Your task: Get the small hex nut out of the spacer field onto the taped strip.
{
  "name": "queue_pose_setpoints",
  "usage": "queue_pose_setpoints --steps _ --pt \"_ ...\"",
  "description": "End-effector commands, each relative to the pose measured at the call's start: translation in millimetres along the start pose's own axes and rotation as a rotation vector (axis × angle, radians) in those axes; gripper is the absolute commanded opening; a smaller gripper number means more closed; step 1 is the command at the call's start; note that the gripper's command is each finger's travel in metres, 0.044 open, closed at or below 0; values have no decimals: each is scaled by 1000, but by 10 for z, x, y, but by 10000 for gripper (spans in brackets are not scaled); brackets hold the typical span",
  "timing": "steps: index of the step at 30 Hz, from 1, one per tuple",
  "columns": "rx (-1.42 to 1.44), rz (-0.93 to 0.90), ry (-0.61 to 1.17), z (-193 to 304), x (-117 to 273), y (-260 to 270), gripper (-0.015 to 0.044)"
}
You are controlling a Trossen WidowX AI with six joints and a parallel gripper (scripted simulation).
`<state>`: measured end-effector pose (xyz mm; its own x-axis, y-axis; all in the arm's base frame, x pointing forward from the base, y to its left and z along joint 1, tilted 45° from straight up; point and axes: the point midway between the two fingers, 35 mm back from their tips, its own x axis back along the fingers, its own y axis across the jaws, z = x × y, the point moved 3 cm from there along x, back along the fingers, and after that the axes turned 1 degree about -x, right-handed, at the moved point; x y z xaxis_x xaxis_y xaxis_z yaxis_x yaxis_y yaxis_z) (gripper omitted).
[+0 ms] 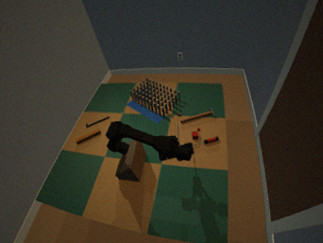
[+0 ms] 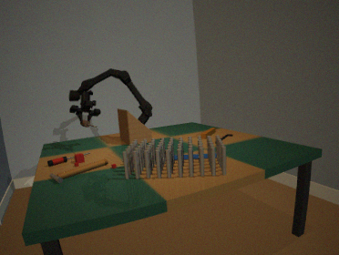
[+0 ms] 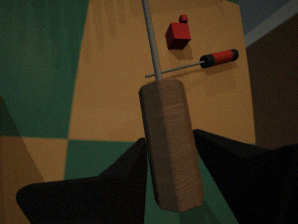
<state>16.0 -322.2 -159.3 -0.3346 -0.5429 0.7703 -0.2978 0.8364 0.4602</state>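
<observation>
My gripper (image 1: 190, 151) (image 2: 86, 121) (image 3: 169, 138) is shut on a wooden tool handle (image 3: 173, 170), raised above the table on the screwdriver's side of the spacer field. A thin metal shaft (image 3: 152, 40) runs from the handle; its far end is outside the wrist view. The metal spacers (image 1: 154, 97) (image 2: 180, 160) stand upright in rows, away from the gripper. The blue taped strip (image 1: 146, 111) (image 2: 196, 157) lies along their front. The hex nut cannot be made out in any view.
A hammer (image 1: 197, 116) (image 2: 82, 169), a red-black screwdriver (image 1: 211, 140) (image 2: 57, 161) (image 3: 222, 57) and red blocks (image 1: 194, 135) (image 3: 178, 35) lie beside the field. A wooden wedge (image 1: 132, 165) (image 2: 129, 128) stands by the arm. An orange bar (image 1: 89, 136) and a black hooked tool (image 1: 97, 121) lie opposite.
</observation>
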Motion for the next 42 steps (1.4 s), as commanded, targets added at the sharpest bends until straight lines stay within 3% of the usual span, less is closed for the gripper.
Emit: queue_pose_setpoints --steps 1,42 --pt "5 4 -2 28 -40 3 0" --pt "4 4 0 295 -543 117 0"
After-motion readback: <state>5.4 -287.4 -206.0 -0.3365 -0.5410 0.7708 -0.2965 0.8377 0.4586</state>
